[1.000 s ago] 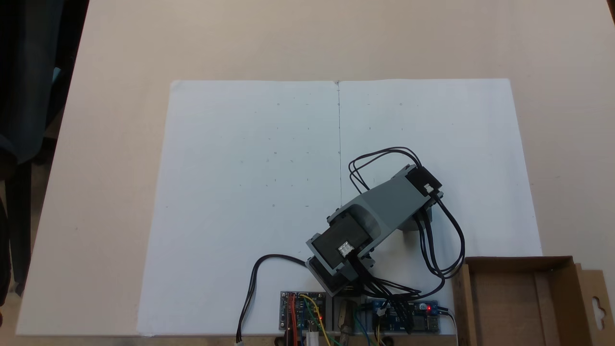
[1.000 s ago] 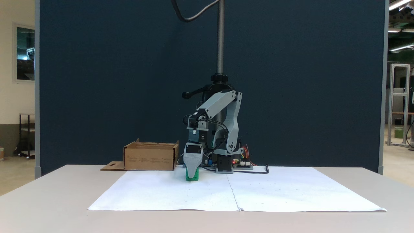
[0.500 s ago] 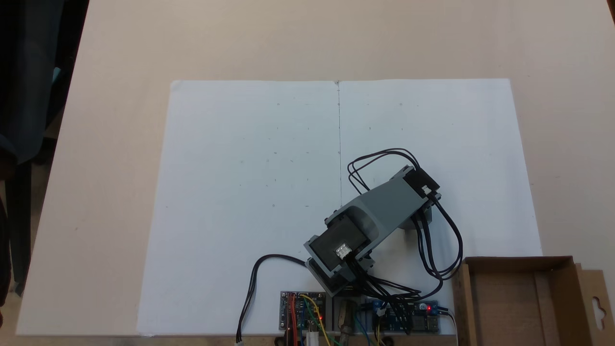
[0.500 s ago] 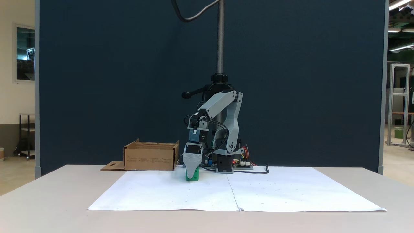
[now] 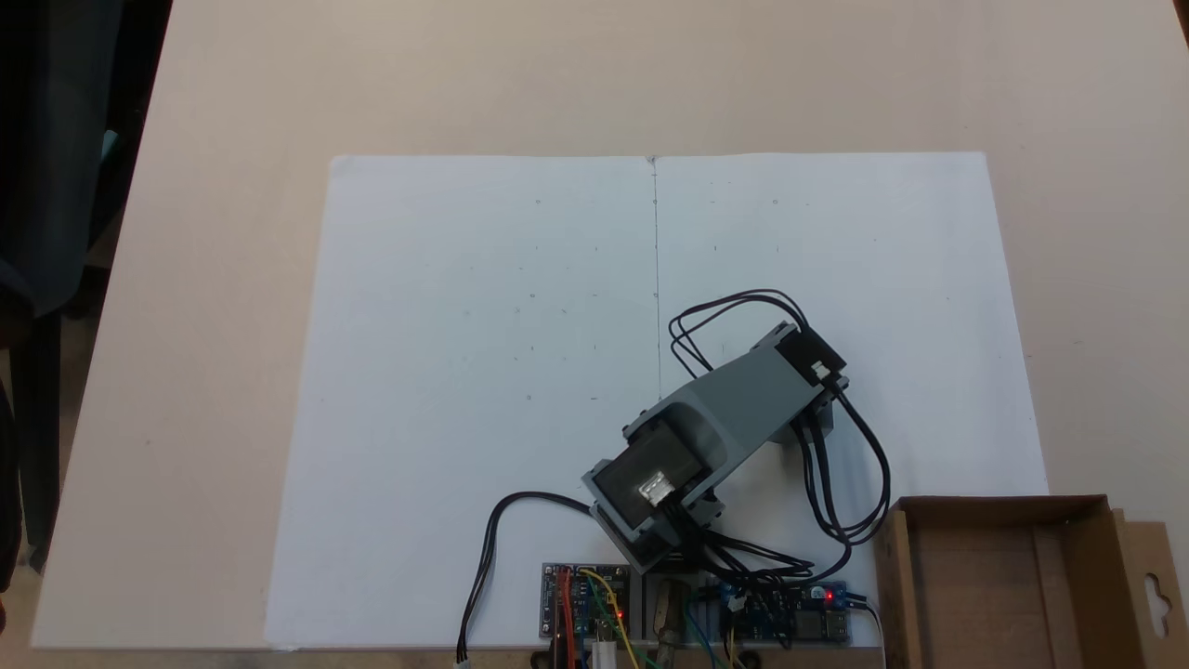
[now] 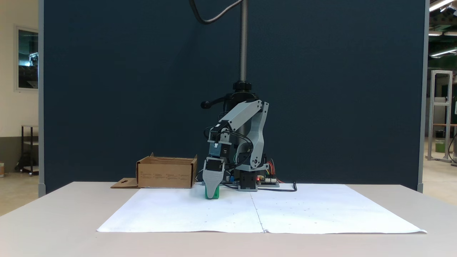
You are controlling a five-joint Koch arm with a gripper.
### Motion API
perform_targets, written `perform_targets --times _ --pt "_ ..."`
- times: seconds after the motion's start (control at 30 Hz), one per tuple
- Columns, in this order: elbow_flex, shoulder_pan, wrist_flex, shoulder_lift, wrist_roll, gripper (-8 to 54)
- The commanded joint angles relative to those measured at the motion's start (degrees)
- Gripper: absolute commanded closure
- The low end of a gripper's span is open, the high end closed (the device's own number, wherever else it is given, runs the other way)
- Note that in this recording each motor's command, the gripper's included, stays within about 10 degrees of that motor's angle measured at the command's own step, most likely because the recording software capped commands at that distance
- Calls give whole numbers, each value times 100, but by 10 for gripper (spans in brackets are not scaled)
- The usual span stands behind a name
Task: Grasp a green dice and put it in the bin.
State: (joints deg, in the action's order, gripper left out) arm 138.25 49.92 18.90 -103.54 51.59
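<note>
Top view, arm: folded over right of centre, hiding what lies beneath; bin (image 5: pixel 1003 585) at lower right.
Front view, green dice (image 6: pixel 214 193): centre, low at the gripper (image 6: pixel 211 192); grip cannot be told.
Handling: likely light, rigid, slick; pinch opposite flat faces.

lab or workshop hall: dark partition panel (image 6: pixel 142 89), ceiling strip lights (image 6: pixel 441 5), aluminium frame (image 6: pixel 441 114)

Arm (image 5: pixel 734 409) angled over white paper (image 5: pixel 483 372) w/ cardboard bin (image 5: pixel 1008 581) at bottom right (flap open).
</note>
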Motion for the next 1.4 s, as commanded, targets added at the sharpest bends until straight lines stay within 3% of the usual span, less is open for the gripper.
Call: perform_targets --times 0.0,0.03,0.3,0.73,0.93,1.37 --pt "97 79 -589 18 448 297" --pt "141 79 -694 18 431 335" --pt "123 35 -888 -158 -9 336" --pt "-1529 -501 -940 -976 -3874 336" --pt "-2663 316 -457 -976 -5605 336" --pt "-4579 3050 -9 -167 -5836 336"
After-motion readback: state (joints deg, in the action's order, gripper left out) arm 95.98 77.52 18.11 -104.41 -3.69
